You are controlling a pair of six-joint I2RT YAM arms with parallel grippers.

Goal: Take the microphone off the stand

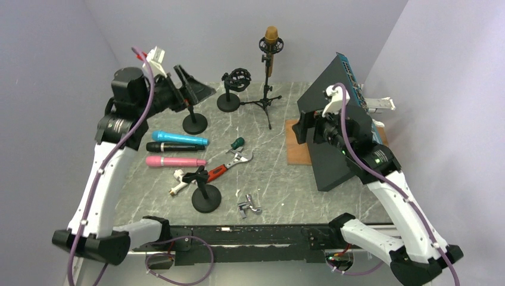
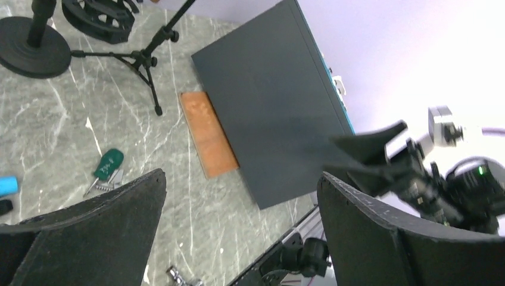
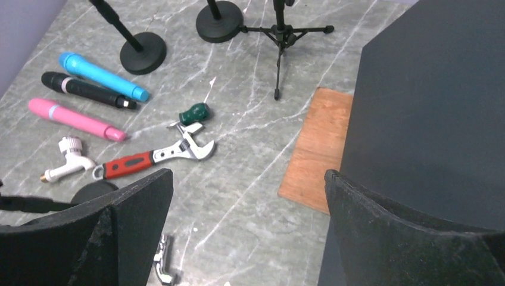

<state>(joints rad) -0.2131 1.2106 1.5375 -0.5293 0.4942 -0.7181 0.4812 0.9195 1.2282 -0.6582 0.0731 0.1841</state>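
Grey marble surface (image 1: 280, 179). Big black panel (image 1: 324, 119) leans on the right side, with a wooden board (image 1: 298, 143) at its foot. Tripod stand (image 1: 266, 98) at far centre, upright. Left hand (image 2: 241, 179) spread wide, nothing in it. Right hand (image 3: 248, 174) same, by the panel. Microphone (image 1: 271, 37) sits in the stand's top mount, well apart from both hands.
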